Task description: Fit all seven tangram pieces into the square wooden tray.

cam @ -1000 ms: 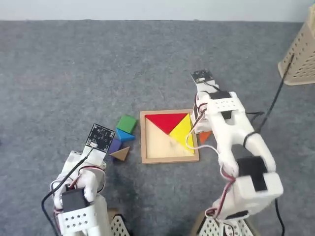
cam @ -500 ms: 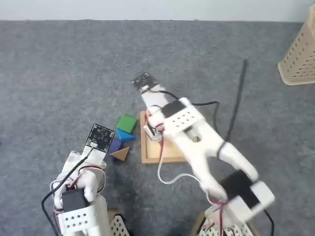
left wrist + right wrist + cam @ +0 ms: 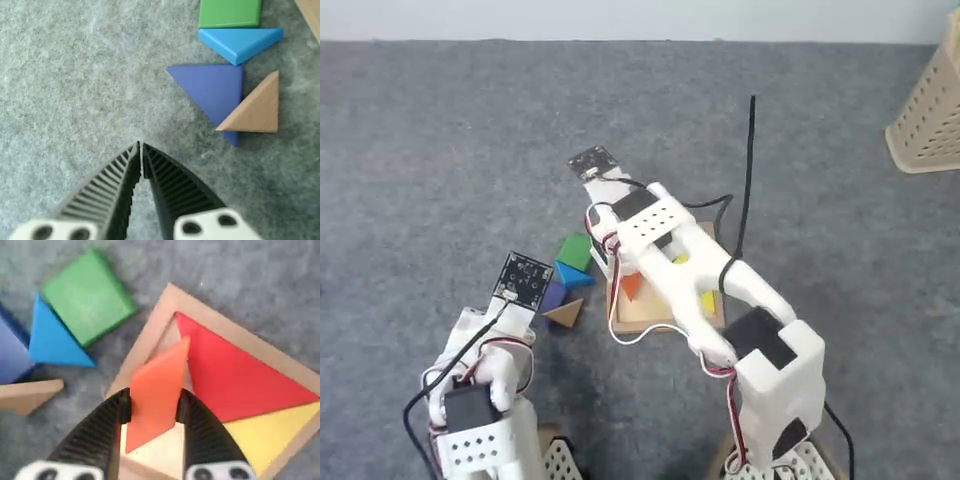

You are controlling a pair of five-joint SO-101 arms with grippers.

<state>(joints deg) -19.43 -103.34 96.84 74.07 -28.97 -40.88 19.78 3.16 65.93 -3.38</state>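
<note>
The square wooden tray (image 3: pixel 665 325) (image 3: pixel 150 337) lies mid-table with a red triangle (image 3: pixel 230 370) and a yellow triangle (image 3: pixel 270 432) (image 3: pixel 708 300) inside. My right gripper (image 3: pixel 152 405) is shut on an orange parallelogram (image 3: pixel 155 392) (image 3: pixel 631 285), held over the tray's left part. Left of the tray lie a green square (image 3: pixel 576 250) (image 3: pixel 230 12) (image 3: pixel 85 297), a light blue triangle (image 3: pixel 570 274) (image 3: pixel 240 41) (image 3: pixel 52 340), a purple triangle (image 3: pixel 212 92) and a tan triangle (image 3: pixel 565 314) (image 3: pixel 255 107). My left gripper (image 3: pixel 141 147) hovers shut over bare carpet short of these pieces.
Grey carpet covers the table. A perforated beige box (image 3: pixel 930 110) stands at the far right edge. A black cable (image 3: pixel 748 170) rises from the right arm behind the tray.
The right arm swung from the tray's right side across to its left side, carrying the orange parallelogram. The left arm has stayed still.
</note>
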